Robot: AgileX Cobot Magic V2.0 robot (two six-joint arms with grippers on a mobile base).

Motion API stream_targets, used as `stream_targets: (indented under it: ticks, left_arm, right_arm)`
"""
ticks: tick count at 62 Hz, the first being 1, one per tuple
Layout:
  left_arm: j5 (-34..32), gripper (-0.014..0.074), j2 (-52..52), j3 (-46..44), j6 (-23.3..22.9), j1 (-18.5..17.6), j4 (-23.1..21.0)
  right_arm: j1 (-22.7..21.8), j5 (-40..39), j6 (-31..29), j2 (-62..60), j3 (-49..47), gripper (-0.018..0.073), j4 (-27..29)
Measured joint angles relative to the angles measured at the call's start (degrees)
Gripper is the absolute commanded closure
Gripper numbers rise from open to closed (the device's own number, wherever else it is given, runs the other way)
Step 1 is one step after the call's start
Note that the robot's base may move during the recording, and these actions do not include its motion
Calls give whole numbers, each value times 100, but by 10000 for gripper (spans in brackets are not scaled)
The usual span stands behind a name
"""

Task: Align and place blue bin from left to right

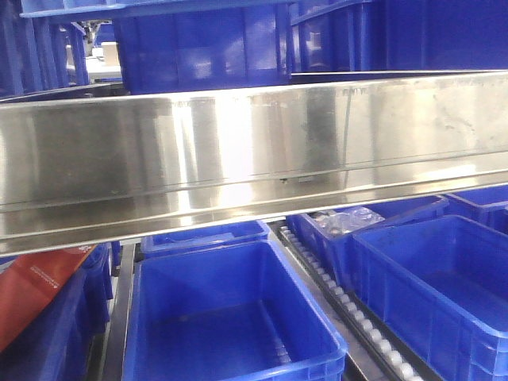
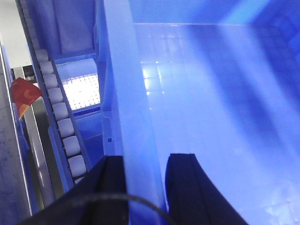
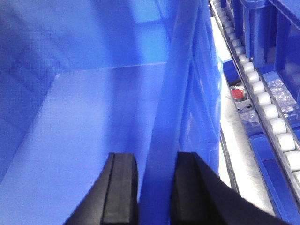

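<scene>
Nearest in the front view, low centre, sits an empty blue bin (image 1: 230, 317) under a steel shelf rail (image 1: 254, 151). In the left wrist view, the left gripper (image 2: 145, 180) is clenched on the bin's left rim (image 2: 126, 93). In the right wrist view, the right gripper (image 3: 157, 183) likewise clamps the right rim (image 3: 176, 84); the grasp looks done, so next comes a level, synchronised lift upward.

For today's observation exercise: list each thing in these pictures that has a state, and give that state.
Left tool: shut on bin wall.
Right tool: shut on bin wall.
Held bin: empty inside.
Centre bin: empty, upright.
Far-right bin: upright, nothing visible inside.
</scene>
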Motion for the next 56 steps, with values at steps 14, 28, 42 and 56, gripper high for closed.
stream_targets:
  ticks: [14,28,42,56]
  left_arm:
    - [0,583,0,0,0,0,0]
    - [0,583,22,0,0,0,-34]
    - [0,583,202,100,-77,0,-67]
    - [-375,583,243,503,-269,-21,-8]
  right_arm:
    - [0,0,0,0,0,638,0]
    - [-65,-12,0,36,0,638,70]
    - [-250,-101,-275,481,0,638,244]
    - [-274,-606,-597,1082,0,638,218]
